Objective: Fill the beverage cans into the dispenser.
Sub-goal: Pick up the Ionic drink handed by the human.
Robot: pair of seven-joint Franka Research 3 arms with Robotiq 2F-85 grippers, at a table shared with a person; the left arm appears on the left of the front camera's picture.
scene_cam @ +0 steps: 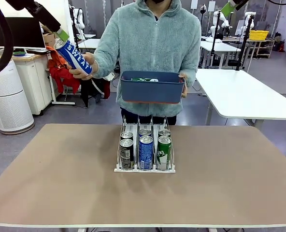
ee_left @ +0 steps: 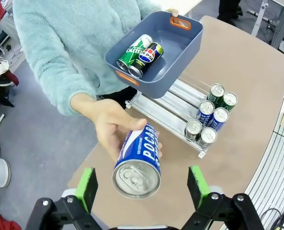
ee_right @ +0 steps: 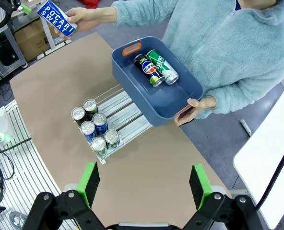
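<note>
Beverage cans [scene_cam: 145, 147] stand six in the dispenser [scene_cam: 119, 169], two to a lane, bunched at the end nearest my side of the table [scene_cam: 239, 183]. Black ones fill the left lane, blue-and-white the middle and green the right, all upright with silver tops and pull tabs facing up. From here the dispenser reads as a low white and clear rack, with thin wire rails splitting three narrow lanes; the far stretch of each lane shows glossy plastic.

One more slim cylinder, the blue-and-white can [ee_left: 137, 160], sits in the person's hand [ee_left: 108, 125], tilted with its silver top toward my left gripper [ee_left: 143, 184]. That gripper's jaws are spread wide. The green pads [ee_left: 87, 184] flank the can's top with a gap on each side, so I have nothing clamped.

The person's other hand [ee_right: 199, 104] holds the dark blue tub [ee_right: 132, 79] up at the far side of the table. It is smooth moulded plastic, rectangular with rounded corners and orange handle inserts. A green can [ee_right: 162, 67] and a black Pepsi can [ee_right: 148, 70] lie on their sides in it, side by side. The sleeve [ee_left: 51, 62] is fluffy pale teal fleece.

My right gripper [ee_right: 144, 184] hangs high over the matte tan tabletop, jaws likewise apart and holding nothing
</note>
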